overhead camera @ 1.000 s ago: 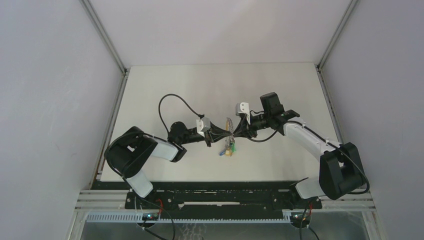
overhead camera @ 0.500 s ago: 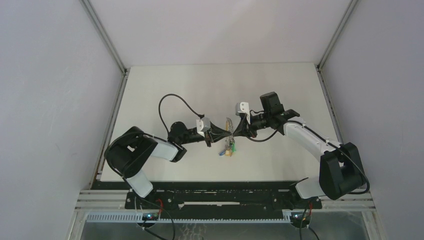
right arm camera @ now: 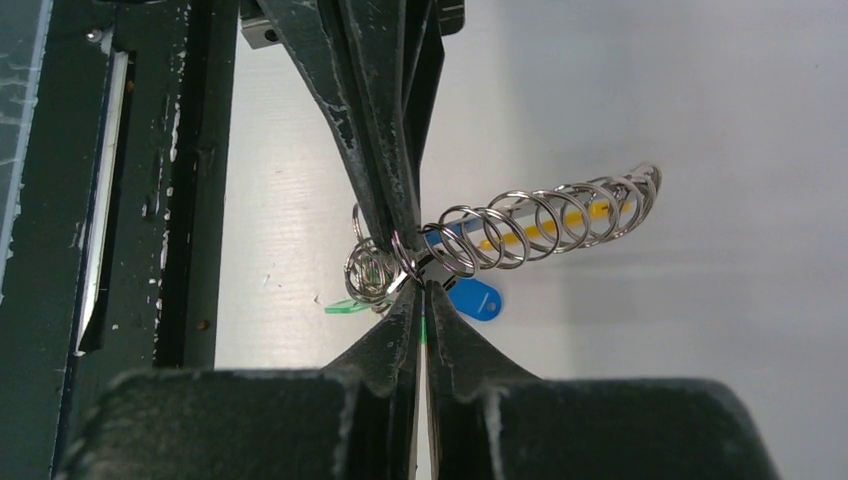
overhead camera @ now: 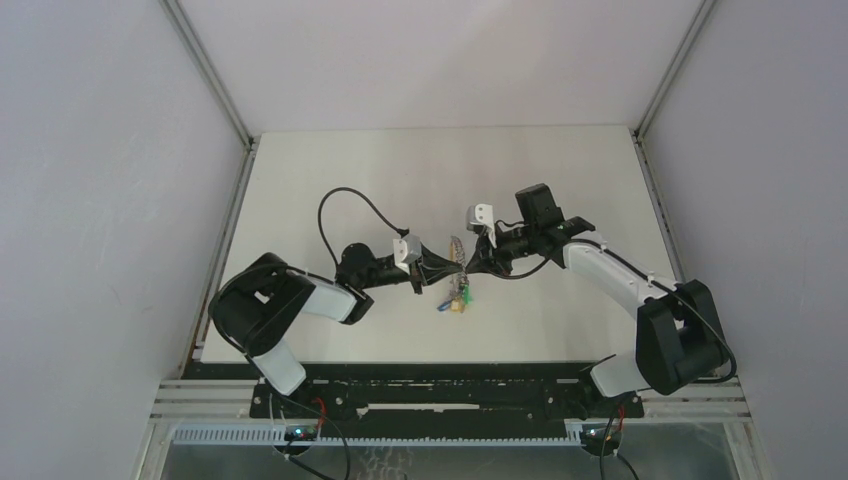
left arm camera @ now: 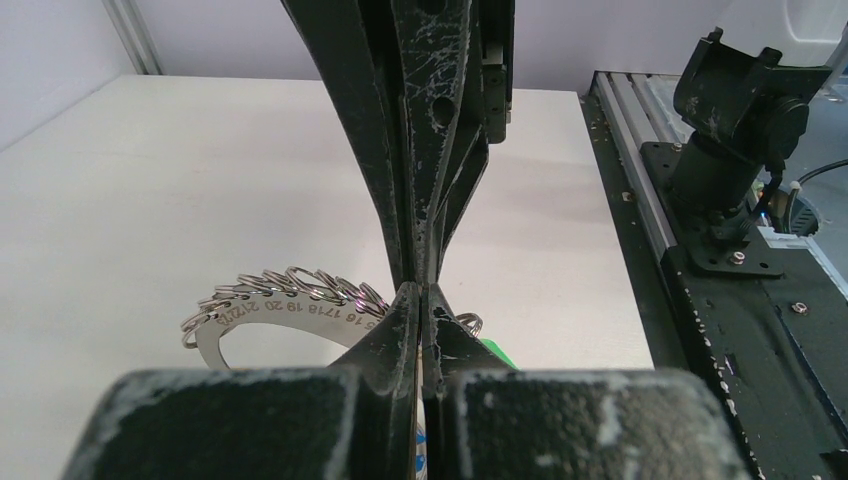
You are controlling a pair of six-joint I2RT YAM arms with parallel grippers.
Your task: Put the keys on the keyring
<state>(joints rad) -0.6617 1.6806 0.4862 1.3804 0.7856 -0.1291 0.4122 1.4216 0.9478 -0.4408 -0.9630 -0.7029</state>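
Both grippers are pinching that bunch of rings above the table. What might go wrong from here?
The left gripper and right gripper pinch the keyring only at their tips; a small pull apart may drop it. The blue tag could snag. I cannot see the loose key.

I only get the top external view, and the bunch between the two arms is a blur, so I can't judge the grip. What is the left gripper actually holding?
Observer: The left wrist view shows the left gripper shut on the keyring, at one end of its curved, number-stamped metal plate.
Operator: And the right one?
Observer: The right gripper is shut too. Its tips meet at the end of the row of small split rings, facing the left tips.
Operator: Do you see a black-headed key anywhere?
Observer: None that I can make out. Only a blue tag, a green tag and a yellow piece show by the rings.
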